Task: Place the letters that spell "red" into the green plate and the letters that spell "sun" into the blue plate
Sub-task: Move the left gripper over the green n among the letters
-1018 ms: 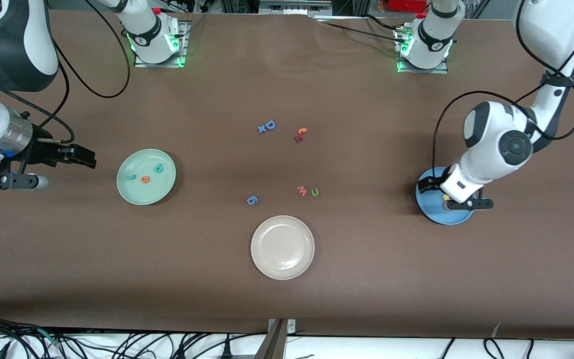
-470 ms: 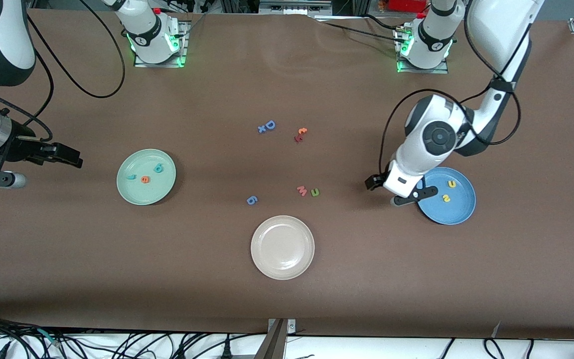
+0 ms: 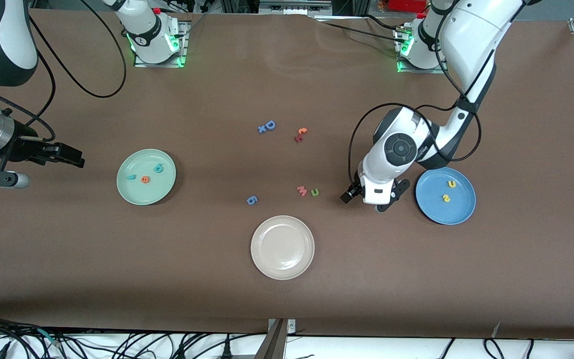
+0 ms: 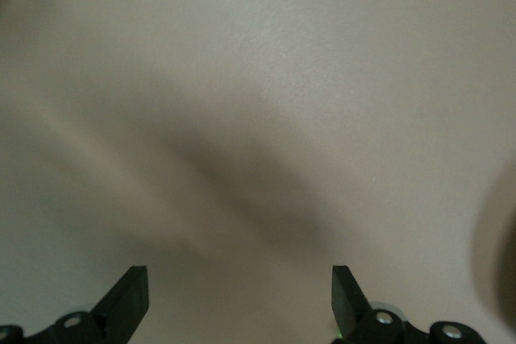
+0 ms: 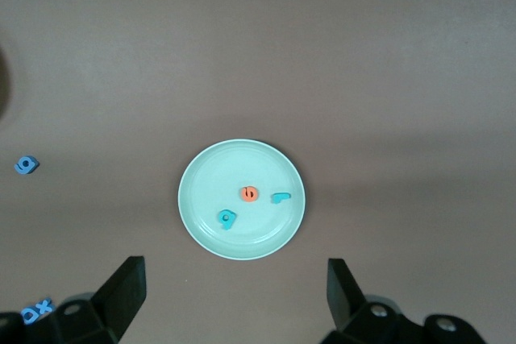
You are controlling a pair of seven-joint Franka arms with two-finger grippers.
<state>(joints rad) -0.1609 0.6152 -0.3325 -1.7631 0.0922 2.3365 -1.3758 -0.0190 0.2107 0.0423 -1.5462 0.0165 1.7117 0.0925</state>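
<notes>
**Last "sun" letter waits on the cloth**

The small green foam "n" [image 3: 315, 192] lies flat on the brown table cover [image 3: 416, 279], toward the right arm's end from the empty, wide-open left gripper [image 3: 366, 200], just beside the pink foam "w" [image 3: 302, 190]. It looks light, soft and thin; a pinch across its outer edges should suit. The round blue plate [image 3: 459, 212] holds two yellow letters. The right gripper [image 3: 75, 157], wide, waits beside the green plate [image 3: 132, 192].

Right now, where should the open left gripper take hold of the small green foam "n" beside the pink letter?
From straight above, since the small green foam "n" lies flat. Put the left gripper fingers across its outer edges, clear of the pink foam letter alongside.
</notes>
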